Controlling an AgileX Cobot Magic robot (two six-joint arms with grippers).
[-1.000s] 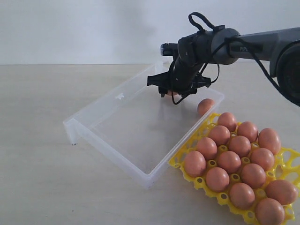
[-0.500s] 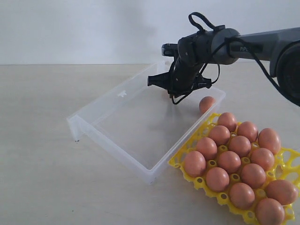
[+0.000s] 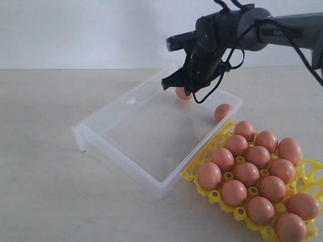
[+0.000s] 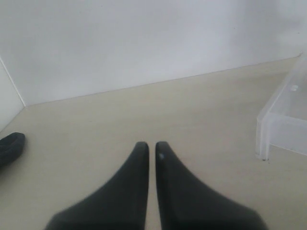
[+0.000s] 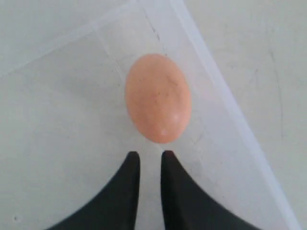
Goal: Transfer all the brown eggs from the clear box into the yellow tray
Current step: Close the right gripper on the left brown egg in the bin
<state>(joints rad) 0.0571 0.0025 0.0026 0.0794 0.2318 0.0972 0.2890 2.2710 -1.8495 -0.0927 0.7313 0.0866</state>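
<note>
The clear box lies tilted across the table's middle with two brown eggs in it. One egg lies by its far corner, the other by its right wall. My right gripper hangs just above the far egg. In the right wrist view its fingers are shut with nothing between them, and the egg lies just beyond the tips on the box floor. The yellow tray at the front right holds several eggs. My left gripper is shut and empty over bare table.
In the left wrist view a corner of the clear box stands off to one side, and a dark object lies at the frame's edge. A white wall runs behind the table.
My right gripper has risen from the box's far corner, uncovering the egg beneath it. The box slid slightly to the right early on. The other egg shifted with it, and the tray has not moved.
</note>
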